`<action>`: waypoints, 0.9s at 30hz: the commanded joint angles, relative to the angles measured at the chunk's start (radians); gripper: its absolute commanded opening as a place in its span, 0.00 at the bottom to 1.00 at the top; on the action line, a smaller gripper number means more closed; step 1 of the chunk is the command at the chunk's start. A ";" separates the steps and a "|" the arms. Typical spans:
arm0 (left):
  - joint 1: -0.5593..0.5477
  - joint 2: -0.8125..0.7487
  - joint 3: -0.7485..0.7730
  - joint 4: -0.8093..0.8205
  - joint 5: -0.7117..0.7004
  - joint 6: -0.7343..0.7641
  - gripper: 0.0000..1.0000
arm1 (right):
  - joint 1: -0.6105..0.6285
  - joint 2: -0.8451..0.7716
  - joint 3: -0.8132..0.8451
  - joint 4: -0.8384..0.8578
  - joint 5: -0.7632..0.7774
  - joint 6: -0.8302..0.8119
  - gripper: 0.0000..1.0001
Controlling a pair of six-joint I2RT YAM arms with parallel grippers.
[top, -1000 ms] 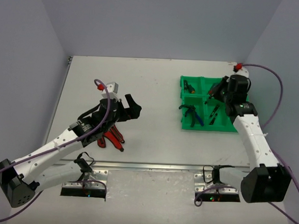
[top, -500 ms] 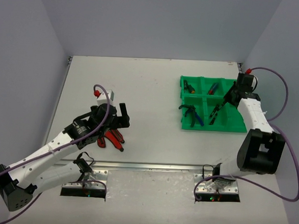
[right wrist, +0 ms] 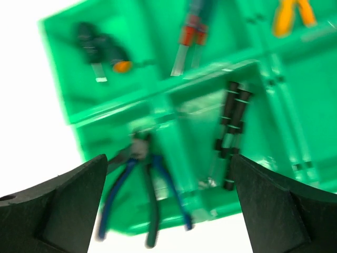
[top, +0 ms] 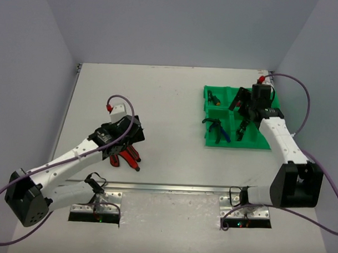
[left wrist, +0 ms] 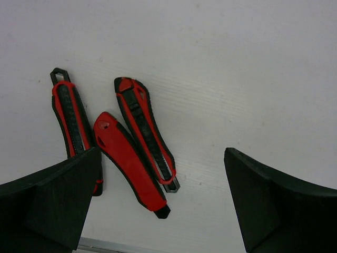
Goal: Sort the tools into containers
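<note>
Three red cutters (left wrist: 134,163) lying side by side on table (left wrist: 253,63), long axes slanting upper-left to lower-right in left wrist view. Left gripper (left wrist: 162,154) hovering over them, fingers spread, empty. Right gripper (right wrist: 169,158) gaping over tray (right wrist: 158,97).

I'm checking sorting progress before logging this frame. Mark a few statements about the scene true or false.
1. Three red-and-black cutters lie on the table, outside the tray. True.
2. The left gripper is shut on one cutter. False: it is open above them, holding nothing.
3. Blue-handled pliers rest in a corner compartment of the green tray. True.
4. The right gripper carries a screwdriver. False: it is open and empty above the tray.
</note>
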 commanded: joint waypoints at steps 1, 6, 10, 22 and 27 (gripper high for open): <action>0.111 0.120 -0.036 0.042 0.004 -0.147 1.00 | 0.143 -0.160 -0.013 -0.022 0.009 -0.045 0.99; 0.147 0.255 0.026 -0.140 -0.092 -0.384 1.00 | 0.222 -0.283 -0.126 -0.026 -0.044 -0.045 0.99; 0.157 0.331 0.070 -0.214 -0.098 -0.444 1.00 | 0.223 -0.334 -0.195 -0.009 -0.066 -0.047 0.99; 0.171 0.419 0.141 0.062 -0.026 -0.168 0.97 | 0.222 -0.287 -0.217 0.024 -0.132 -0.077 0.99; 0.181 0.472 0.151 0.101 -0.020 -0.166 0.81 | 0.223 -0.299 -0.218 0.017 -0.117 -0.086 0.99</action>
